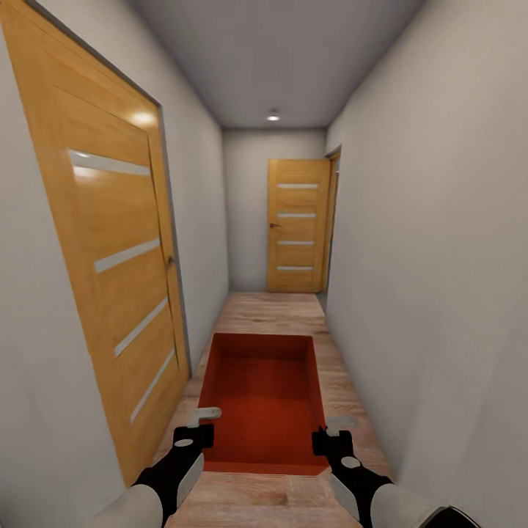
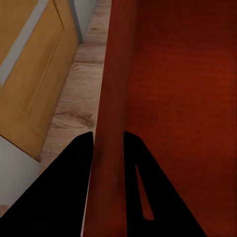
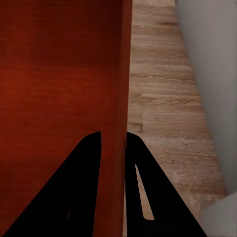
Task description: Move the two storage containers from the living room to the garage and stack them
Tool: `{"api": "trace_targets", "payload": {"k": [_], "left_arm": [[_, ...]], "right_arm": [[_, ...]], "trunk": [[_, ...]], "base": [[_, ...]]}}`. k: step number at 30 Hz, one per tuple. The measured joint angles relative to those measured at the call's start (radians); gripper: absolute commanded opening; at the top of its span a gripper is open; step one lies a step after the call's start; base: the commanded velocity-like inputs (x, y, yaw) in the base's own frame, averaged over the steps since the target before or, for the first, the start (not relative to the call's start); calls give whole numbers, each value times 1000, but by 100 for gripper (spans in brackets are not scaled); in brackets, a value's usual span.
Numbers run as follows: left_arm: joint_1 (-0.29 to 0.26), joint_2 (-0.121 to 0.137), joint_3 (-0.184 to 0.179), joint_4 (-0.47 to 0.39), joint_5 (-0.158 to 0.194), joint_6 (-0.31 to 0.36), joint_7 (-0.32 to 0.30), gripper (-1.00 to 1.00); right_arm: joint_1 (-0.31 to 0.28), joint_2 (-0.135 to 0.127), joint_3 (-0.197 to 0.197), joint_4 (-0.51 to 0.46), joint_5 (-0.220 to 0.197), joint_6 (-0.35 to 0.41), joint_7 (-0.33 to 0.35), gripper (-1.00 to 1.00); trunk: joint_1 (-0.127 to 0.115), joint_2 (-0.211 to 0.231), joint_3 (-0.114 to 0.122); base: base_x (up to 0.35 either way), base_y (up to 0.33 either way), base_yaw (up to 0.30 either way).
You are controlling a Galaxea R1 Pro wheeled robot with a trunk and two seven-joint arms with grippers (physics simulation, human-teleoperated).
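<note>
Both pincers are gripping for you: in the head view your left gripper (image 1: 196, 434) is clamping the left wall of the orange-red storage container (image 1: 264, 400) near its close corner, and your right gripper (image 1: 331, 438) is clamping the right wall opposite. That container is sitting in the lower middle of the frame, held between the two black-and-white arms, its open top facing up and its ribbed bottom showing. You are looking down a narrow corridor with white-grey walls (image 1: 440, 242) and a wood-plank floor (image 1: 271, 312). One light wooden door (image 1: 110, 249) with four glass slits is filling the left side of the frame, and a second like door (image 1: 298, 226) is standing at the far end, under a small ceiling lamp (image 1: 273, 116).

Over in the left wrist view, your black fingers (image 2: 59, 197) are straddling the container's wall (image 2: 111, 123), one on each face and both pressed against it. The ribbed inner bottom (image 2: 187, 98) is running along the right of the frame, with plank floor (image 2: 79, 98) and a piece of the wooden door (image 2: 34, 74) at the left.

Coming to the right wrist view, your fingers (image 3: 74, 197) are pinching the container's other wall (image 3: 118, 123) in the same way. The container's inside (image 3: 59, 74) is taking the left of the frame, with plank floor (image 3: 158, 98) and pale wall (image 3: 207, 74) at the right.
</note>
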Motion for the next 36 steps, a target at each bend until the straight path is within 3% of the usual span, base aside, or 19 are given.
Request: {"api": "trace_targets", "payload": {"k": [26, 36], "left_arm": [[0, 0, 0, 1, 0, -1, 0, -100], [0, 0, 0, 1, 0, -1, 0, -100]], "right_arm": [[0, 0, 1, 0, 0, 0, 0, -100], [0, 0, 1, 0, 0, 0, 0, -100]], "trunk": [[0, 0, 0], [0, 0, 0]], "base": [[323, 1, 0], [323, 0, -100]]}}
